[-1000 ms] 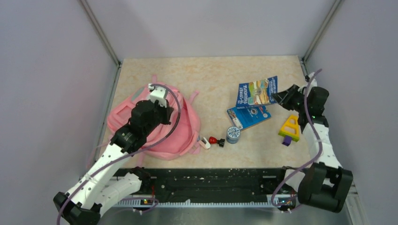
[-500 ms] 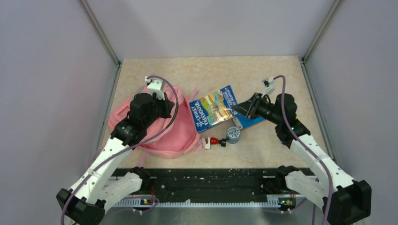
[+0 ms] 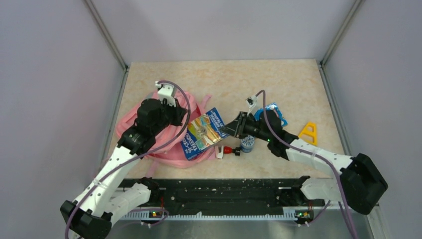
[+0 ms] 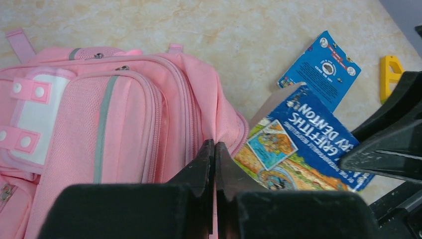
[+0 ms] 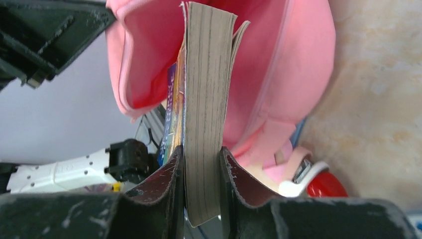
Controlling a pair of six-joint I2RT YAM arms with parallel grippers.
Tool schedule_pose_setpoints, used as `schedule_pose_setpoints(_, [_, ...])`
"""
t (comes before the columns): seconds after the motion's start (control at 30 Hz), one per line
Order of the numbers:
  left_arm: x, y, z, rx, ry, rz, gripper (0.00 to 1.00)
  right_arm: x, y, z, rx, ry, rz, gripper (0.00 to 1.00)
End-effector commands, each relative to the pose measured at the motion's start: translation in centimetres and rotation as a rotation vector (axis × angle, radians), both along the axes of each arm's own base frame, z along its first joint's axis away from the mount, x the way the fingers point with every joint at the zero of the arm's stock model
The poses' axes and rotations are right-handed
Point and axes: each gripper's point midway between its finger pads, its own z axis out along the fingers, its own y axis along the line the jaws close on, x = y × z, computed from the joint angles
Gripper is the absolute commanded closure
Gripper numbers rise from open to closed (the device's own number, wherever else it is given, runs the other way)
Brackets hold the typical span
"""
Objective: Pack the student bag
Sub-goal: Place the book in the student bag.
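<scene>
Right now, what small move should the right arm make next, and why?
Probably ease the right end effector forward to slide the book further into the student bag: its leading edge is only at the pink opening, which the left end effector pinches open, and most of the book is outside.

The left arm (image 3: 107, 172) reaches forward with a bent elbow. The left claw (image 4: 214, 149) is squeezed tight on the edge of the student bag (image 4: 124, 114). The right arm (image 3: 318, 157) stretches low across to the left. The right claw (image 5: 201, 157) pinches a book (image 3: 201, 133) between its two fingers.
</scene>
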Motion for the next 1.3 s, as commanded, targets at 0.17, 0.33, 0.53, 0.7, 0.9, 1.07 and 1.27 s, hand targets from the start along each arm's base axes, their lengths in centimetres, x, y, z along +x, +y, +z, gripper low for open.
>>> schedule_pose_setpoints(0.17, [0.2, -1.4, 5.0, -0.110, -0.170, -0.063, 1.00, 4.4, 6.7, 7.9, 0.388, -0.235, -0.076, 1.00])
schedule_pose_setpoints(0.33, [0.0, -1.3, 5.1, -0.115, -0.171, -0.063, 1.00, 5.5, 9.7, 8.9, 0.461, -0.303, -0.087, 1.00])
schedule_pose_setpoints(0.53, [-0.2, -1.2, 5.1, -0.118, -0.171, -0.065, 1.00, 7.5, 10.6, 8.7, 0.550, -0.285, -0.142, 1.00])
schedule_pose_setpoints(0.7, [-0.3, -1.5, 5.0, -0.131, -0.160, -0.076, 1.00, 10.6, 12.8, 6.6, 0.516, -0.259, -0.219, 1.00])
schedule_pose_setpoints(0.9, [-0.7, -1.6, 5.3, -0.140, -0.165, -0.090, 1.00, 12.9, 15.2, 3.1, 0.435, -0.245, -0.346, 1.00])
schedule_pose_setpoints(1.07, [-0.6, -1.8, 4.9, -0.139, -0.153, -0.097, 1.00, 12.7, 19.6, 1.4, 0.381, -0.259, -0.349, 1.00])
schedule_pose_setpoints(1.27, [-0.7, -1.5, 4.5, -0.127, -0.151, -0.084, 1.00, 13.2, 22.7, -2.5, 0.252, -0.284, -0.371, 1.00])
